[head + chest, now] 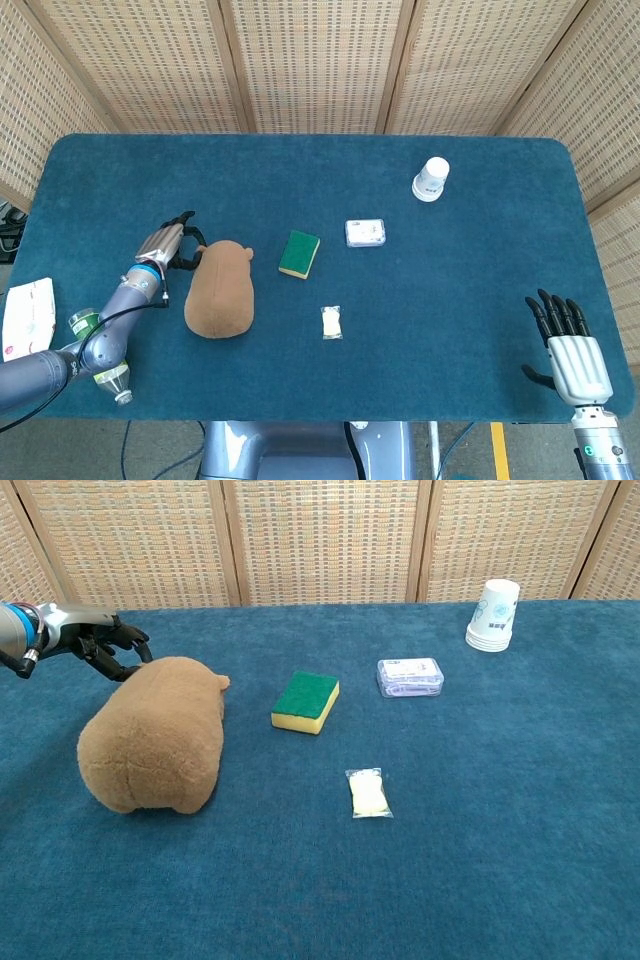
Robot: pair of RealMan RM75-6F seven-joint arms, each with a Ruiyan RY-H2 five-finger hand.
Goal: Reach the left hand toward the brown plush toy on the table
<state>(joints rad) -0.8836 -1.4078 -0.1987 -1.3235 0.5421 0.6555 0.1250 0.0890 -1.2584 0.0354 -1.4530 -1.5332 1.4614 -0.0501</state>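
Open blue cloth fills the frame's right half and lower edge. Mid-frame, the green sponge (299,253), clear box (365,233) and small packet (332,322) sit apart, with passable gaps; stacked paper cups (430,179) stand upper right.

Blue-carpeted table (480,300), assorted small items.
Green-and-yellow rectangular sponge (306,701) near centre; clear plastic box (410,676) to its right; stacked white paper cups (494,615) upside down at far right; small clear sachet with yellow contents (368,793) nearer the front; plastic bottle (100,365) and white packet (27,316) at left edge.
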